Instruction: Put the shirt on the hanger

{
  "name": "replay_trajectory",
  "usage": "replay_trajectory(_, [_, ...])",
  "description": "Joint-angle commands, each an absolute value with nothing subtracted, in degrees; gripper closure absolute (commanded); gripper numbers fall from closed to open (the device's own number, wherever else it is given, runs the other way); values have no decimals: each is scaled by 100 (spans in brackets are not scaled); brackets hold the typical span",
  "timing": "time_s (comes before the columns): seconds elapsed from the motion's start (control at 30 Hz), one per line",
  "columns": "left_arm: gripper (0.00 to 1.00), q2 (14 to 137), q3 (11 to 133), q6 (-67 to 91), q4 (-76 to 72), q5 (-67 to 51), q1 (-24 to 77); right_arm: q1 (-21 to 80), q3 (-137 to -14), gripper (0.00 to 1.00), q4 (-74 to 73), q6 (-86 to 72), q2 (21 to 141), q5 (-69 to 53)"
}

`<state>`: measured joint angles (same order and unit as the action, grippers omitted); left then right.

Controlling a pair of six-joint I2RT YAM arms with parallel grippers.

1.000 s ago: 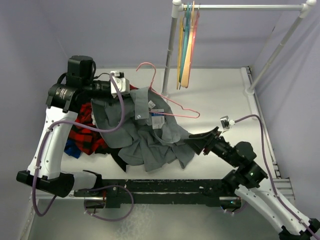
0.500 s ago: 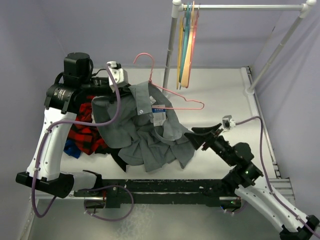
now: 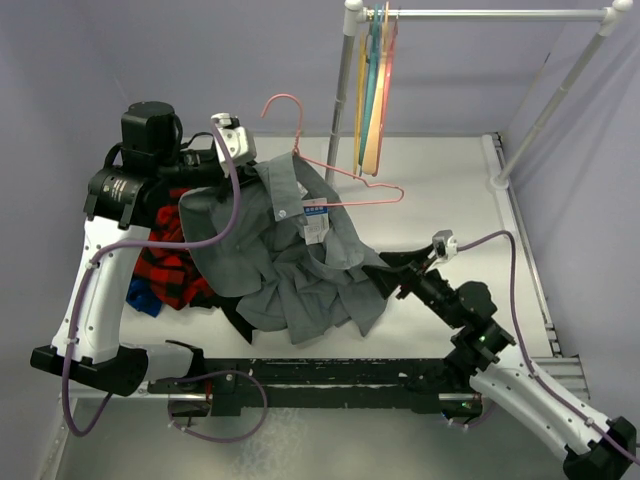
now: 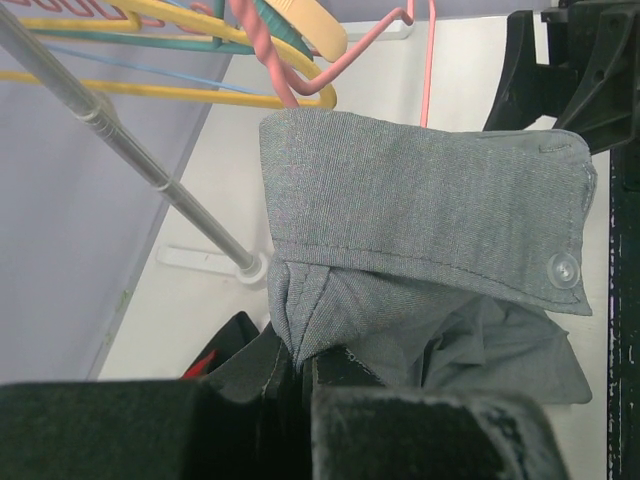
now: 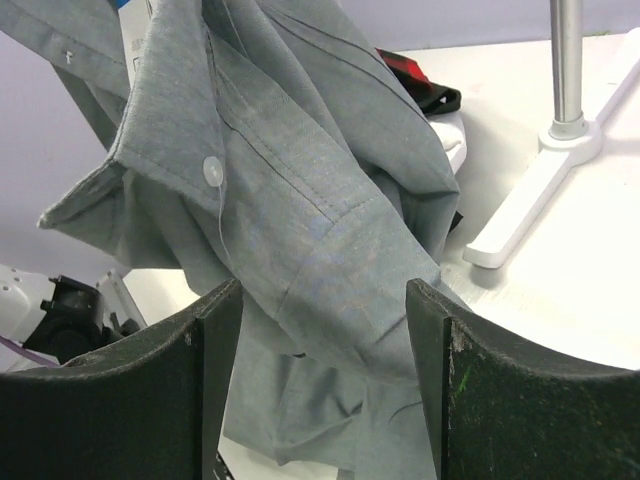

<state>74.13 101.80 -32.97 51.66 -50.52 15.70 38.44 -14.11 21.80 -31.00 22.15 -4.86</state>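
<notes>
My left gripper point(image 3: 258, 168) is shut on the grey shirt point(image 3: 300, 270) near its collar and holds it raised, with the hem trailing on the table. In the left wrist view the jaws point(image 4: 300, 350) pinch bunched grey fabric below the collar point(image 4: 420, 200). The pink wire hanger point(image 3: 399, 192) sits through the neck, its hook up at the back. Its wire also shows in the left wrist view point(image 4: 425, 60). The white-and-blue tag point(image 3: 316, 222) hangs inside the neck. My right gripper point(image 3: 388, 272) is open at the shirt's right lower edge, with grey cloth point(image 5: 300, 200) between and beyond its jaws point(image 5: 325, 300).
A red-and-black plaid shirt point(image 3: 170, 270) and a black garment point(image 3: 235, 320) lie under the grey shirt at the left. A white rack point(image 3: 343, 100) at the back holds yellow, teal and orange hangers point(image 3: 372, 90). Its foot point(image 3: 500, 160) stands at the right.
My left gripper has lifted the shirt's collar and the hanger higher and a little left. My right gripper has stayed at the shirt's right edge, still open.
</notes>
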Motion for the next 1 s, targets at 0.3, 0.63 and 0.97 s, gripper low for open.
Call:
replay_trajectory(0.3, [100, 7426, 10407, -3300, 4913, -5131, 1547, 3838, -2019, 32, 3850, -3017, 3383, -890])
replay_trajectory(0.63, [100, 7521, 10373, -3263, 4798, -5206, 1545, 3849, -2160, 32, 3935, -3250, 3378, -947])
replay_trajectory(0.97, [100, 7413, 10205, -3265, 4834, -5227, 1547, 3872, -2154, 77, 4365, -3191, 3779, -726])
